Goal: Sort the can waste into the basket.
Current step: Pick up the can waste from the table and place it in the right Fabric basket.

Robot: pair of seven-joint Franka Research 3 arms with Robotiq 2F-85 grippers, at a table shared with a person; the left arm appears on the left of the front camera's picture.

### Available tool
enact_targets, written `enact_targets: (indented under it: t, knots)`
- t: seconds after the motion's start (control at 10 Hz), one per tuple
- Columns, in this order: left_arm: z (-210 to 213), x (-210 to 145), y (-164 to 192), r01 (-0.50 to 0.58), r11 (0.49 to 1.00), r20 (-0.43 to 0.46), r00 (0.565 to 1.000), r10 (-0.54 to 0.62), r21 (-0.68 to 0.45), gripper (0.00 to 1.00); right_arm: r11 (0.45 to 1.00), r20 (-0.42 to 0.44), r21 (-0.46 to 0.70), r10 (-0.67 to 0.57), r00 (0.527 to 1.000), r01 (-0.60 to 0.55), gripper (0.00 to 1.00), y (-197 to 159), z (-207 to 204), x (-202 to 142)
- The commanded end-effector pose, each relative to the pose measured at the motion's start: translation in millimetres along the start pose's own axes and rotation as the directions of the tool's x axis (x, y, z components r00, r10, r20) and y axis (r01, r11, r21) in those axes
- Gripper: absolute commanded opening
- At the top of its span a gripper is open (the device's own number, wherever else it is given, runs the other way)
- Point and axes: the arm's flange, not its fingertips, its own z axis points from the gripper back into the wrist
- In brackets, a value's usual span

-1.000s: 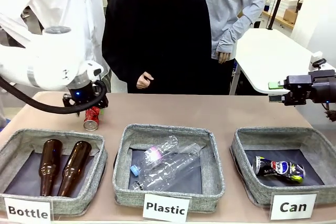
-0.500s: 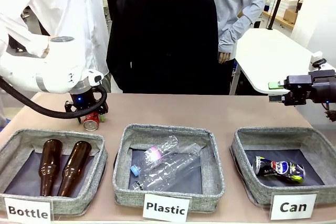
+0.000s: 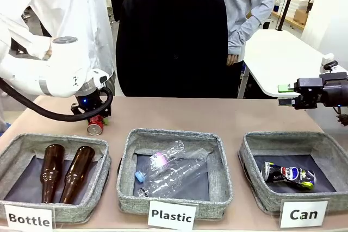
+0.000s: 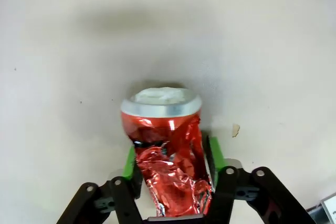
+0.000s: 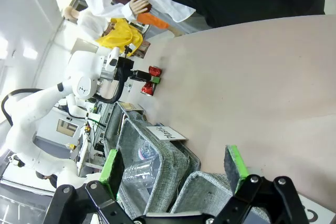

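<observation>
A crushed red can (image 3: 95, 127) lies on the tan table behind the left basket. My left gripper (image 3: 93, 117) reaches down over it. In the left wrist view the green pads (image 4: 129, 162) press both sides of the red can (image 4: 163, 121), so the left gripper (image 4: 170, 166) is shut on it. A dark Pepsi can (image 3: 289, 174) lies inside the grey basket (image 3: 248, 150) signed "Can" at the right. My right gripper (image 3: 283, 95) hovers open above the table's far right; in its own view the right gripper (image 5: 174, 165) holds nothing.
The "Bottle" basket (image 3: 11, 153) holds two brown bottles (image 3: 65, 173). The "Plastic" basket (image 3: 126, 156) holds clear bottles (image 3: 173, 169). A person in black (image 3: 171, 36) stands at the far edge. A white table (image 3: 283, 58) stands behind on the right.
My left gripper came down over the red can and shut on it. The person drew a hand back. My right arm stayed still.
</observation>
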Motion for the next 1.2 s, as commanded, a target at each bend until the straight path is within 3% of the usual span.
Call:
enact_targets:
  t: [0.0,0.4,0.6,0.7,0.9,1.0,1.1]
  knots:
    - [-3,-4,3,0.005,1.0,0.01,1.0,-0.005,0.012,0.0,1.0,0.002,0.008,0.024,1.0,-0.024,1.0,1,1,0]
    - [5,-8,8,0.008,1.0,0.027,1.0,-0.008,0.0,0.0,1.0,0.002,0.008,0.024,1.0,-0.024,1.0,1,1,0]
    - [53,-18,14,0.052,0.998,0.123,0.991,-0.049,-0.024,0.0,1.0,0.002,0.008,0.024,1.0,-0.024,1.0,1,1,0]
    - [94,-34,19,0.126,0.989,0.176,0.978,-0.111,-0.078,0.0,1.0,0.002,0.008,0.024,1.0,-0.024,1.0,1,1,0]
    - [158,-80,30,0.36,0.909,0.206,0.925,-0.318,-0.21,0.0,1.0,0.002,0.008,0.024,1.0,-0.024,1.0,1,1,0]
    - [187,-114,39,0.492,0.828,0.2,0.869,-0.452,-0.27,0.0,1.0,0.002,0.008,0.024,1.0,-0.024,1.0,1,1,0]
    - [206,-149,46,0.595,0.763,0.234,0.803,-0.549,-0.253,0.0,1.0,0.002,0.008,0.024,1.0,-0.024,1.0,1,1,0]
